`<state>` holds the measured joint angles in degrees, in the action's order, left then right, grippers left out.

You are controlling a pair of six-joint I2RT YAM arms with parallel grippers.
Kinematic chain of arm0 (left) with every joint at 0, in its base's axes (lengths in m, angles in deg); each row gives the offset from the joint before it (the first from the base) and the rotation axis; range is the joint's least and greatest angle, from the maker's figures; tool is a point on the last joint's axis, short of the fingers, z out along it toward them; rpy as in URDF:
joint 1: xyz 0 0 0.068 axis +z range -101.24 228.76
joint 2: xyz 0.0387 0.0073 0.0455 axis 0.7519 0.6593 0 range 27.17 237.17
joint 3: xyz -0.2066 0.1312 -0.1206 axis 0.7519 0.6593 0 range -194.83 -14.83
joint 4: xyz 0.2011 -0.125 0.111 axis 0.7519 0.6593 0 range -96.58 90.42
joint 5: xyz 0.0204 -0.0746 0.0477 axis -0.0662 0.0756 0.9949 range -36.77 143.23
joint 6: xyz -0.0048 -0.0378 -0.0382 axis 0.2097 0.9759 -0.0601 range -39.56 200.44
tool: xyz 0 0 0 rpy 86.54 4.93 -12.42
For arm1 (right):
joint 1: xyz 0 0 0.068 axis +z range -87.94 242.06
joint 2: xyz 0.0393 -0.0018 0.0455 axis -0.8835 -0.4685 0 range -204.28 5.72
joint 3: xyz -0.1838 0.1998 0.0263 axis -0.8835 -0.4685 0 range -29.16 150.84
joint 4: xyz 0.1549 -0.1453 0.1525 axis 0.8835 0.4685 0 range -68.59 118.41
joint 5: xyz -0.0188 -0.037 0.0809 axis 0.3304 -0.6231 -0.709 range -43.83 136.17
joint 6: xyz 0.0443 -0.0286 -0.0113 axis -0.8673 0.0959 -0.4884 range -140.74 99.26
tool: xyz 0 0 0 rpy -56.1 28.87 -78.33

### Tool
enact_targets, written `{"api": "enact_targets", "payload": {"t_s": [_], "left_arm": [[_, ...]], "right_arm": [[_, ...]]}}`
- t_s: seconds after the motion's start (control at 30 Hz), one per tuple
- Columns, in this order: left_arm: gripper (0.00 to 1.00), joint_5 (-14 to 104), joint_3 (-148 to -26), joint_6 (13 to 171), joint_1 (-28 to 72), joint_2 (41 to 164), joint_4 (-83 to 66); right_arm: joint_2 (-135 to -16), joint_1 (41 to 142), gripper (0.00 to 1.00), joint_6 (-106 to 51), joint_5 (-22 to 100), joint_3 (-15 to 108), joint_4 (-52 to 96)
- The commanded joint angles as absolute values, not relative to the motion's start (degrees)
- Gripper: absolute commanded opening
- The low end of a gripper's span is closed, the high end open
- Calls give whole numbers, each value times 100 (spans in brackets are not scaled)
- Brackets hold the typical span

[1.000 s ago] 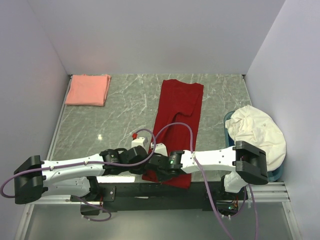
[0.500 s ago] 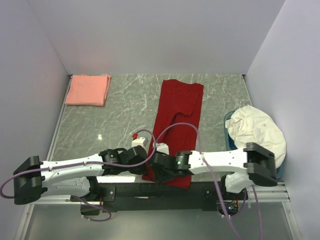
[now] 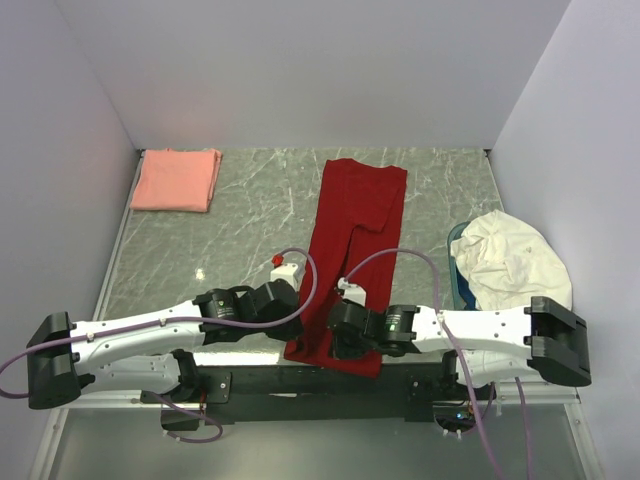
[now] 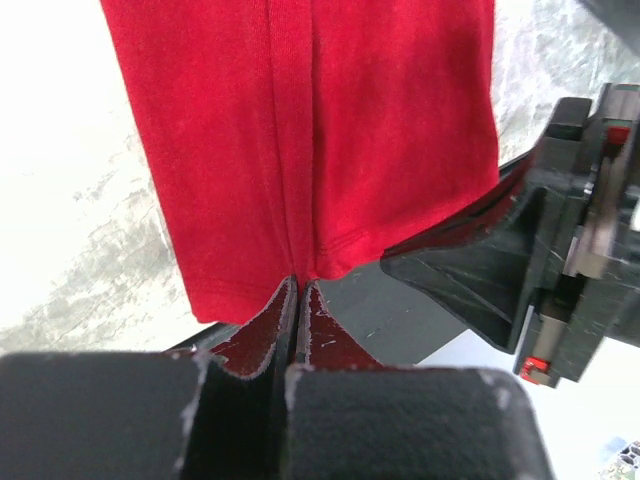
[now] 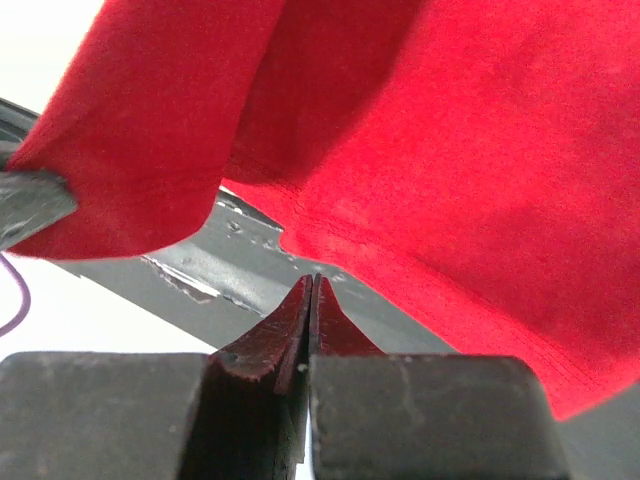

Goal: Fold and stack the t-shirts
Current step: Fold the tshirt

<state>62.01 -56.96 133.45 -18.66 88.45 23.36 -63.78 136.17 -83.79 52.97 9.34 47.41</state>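
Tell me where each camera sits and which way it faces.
Top external: fixed above and behind the arms, looking down on the table, deep red t-shirt and folded salmon-pink t-shirt; both arms show.
Left wrist: on the left arm, looking along the shut left gripper at that t-shirt's near hem.
Right wrist: on the right arm, looking along the shut right gripper at that hem.
Shared: all show the deep red t-shirt.

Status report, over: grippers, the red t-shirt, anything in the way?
Left gripper shut on red t-shirt, near hem. Right gripper shut at same hem, hold unclear. Pink t-shirt folded, far left corner. White cloth in bin at right, apart from both.
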Motion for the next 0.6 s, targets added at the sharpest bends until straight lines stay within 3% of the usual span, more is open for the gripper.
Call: {"api": "enact_targets", "payload": {"t_s": [0.0,0.57], "left_arm": [[1,6105,-5895,13247,-1883,8782,2489],[1,5886,-5886,13265,-1883,8668,2384]], "right_arm": [[-6468,13615,0,-8622,5232,803,4023],[-7127,13589,0,-9131,4898,266,2748]]}}
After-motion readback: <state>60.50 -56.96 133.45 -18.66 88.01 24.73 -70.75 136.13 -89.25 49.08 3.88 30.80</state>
